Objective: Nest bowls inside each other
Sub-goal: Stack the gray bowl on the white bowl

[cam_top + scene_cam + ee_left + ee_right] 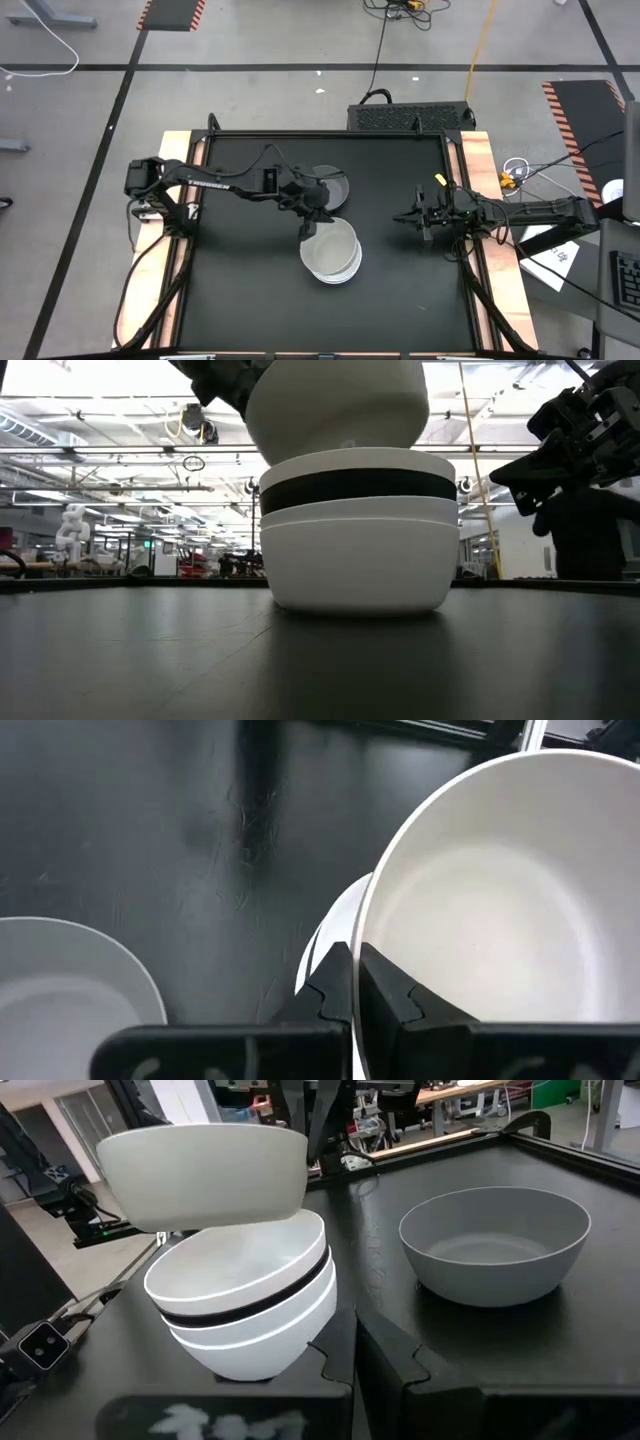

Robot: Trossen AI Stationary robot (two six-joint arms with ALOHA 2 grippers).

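My left pincer (352,982) is clamped on the rim of a white bowl (490,910), one finger inside the wall, one outside. The bowl hangs just above the stack (331,252), not seated in it; in the low view its underside (338,405) sits just over the stack's top rim.

The stack stands near the middle of the worktop (250,300), a bit toward the near edge. Right wrist view shows it as a white bowl at the bottom (255,1345), a black bowl's rim as a dark band above it (250,1308), and a white bowl nested on top (240,1265). Can't tell if more are inside.

A grey bowl (328,184) sits alone on the worktop, on the far-edge side of the stack, close to it but not touching. It stands upright, with nothing in it (495,1245).

My right pincer (418,217) hovers over the right half of the worktop, well apart from the stack, pointed toward it. Its fingers (385,1350) are closed against each other, holding nothing.
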